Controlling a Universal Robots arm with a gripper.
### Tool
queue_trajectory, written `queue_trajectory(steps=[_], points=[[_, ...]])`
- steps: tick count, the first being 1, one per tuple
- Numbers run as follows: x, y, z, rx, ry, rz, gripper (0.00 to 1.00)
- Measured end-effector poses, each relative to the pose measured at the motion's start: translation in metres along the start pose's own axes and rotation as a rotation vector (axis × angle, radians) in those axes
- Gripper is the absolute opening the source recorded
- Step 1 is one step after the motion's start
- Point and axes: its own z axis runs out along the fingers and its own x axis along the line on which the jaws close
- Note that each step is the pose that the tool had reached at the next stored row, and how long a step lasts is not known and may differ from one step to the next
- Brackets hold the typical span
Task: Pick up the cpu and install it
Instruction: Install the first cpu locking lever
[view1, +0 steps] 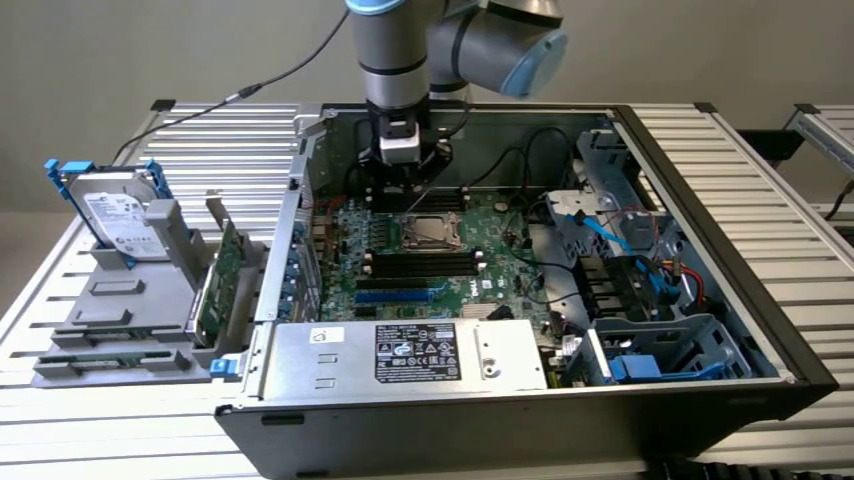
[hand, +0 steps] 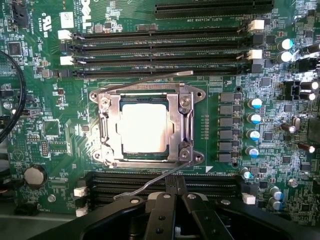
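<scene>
Cpu in socket frame, memory slots flanking it.

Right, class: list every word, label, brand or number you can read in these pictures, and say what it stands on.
"DELL": white letters on the green motherboard, partly cut off.
Power supply label: too small to read.
Hard drive label: too small to read.
Printed markings between the memory slots: too small to read.
</scene>
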Motion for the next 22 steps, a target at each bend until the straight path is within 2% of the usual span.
queue_trajectory(steps=[6,9,12,13,22], points=[[-0.0071,0.0001,-0.0008,0.0000,0.0000,0.000,0.11],[-0.0071,0.0001,-0.0018,-0.0001,-0.0002,0.000,0.11],[-0.0043,0.0009,-0.0033,-0.0001,-0.0046,0.000,0.11],[-0.0025,0.0035,-0.0033,-0.0003,-0.0080,0.001,0.11],[-0.0026,0.0056,-0.0024,0.0000,-0.0086,0.001,0.11]])
